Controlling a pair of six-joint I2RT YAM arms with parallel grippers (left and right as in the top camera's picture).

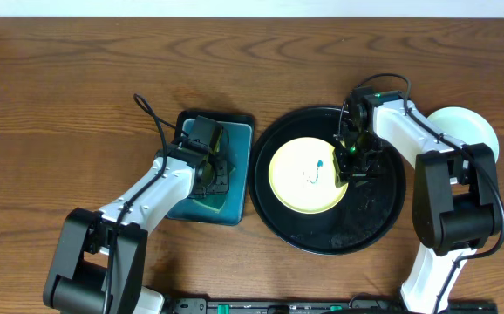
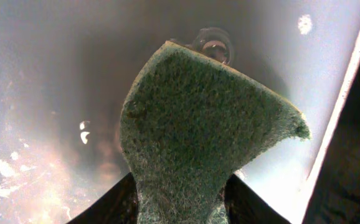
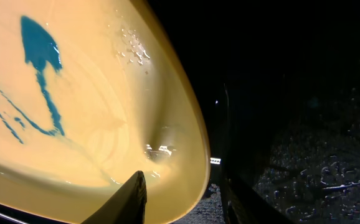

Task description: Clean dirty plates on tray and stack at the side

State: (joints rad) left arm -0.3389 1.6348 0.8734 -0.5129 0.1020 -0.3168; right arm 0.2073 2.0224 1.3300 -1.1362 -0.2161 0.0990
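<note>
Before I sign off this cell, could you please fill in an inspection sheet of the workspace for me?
Surface: brown wood table.
Job's things: yellow plate with teal marks, lying on the black tray; pale plate on the table at right, partly hidden by the arm.
Clutter: teal tray with the sponge over it.
Claws: left claw pinches the sponge; right claw is part open at the yellow plate's rim.
Cables: black leads loop off both arms.
Surroundings: pale strip along the far edge; otherwise nothing seen.
</note>
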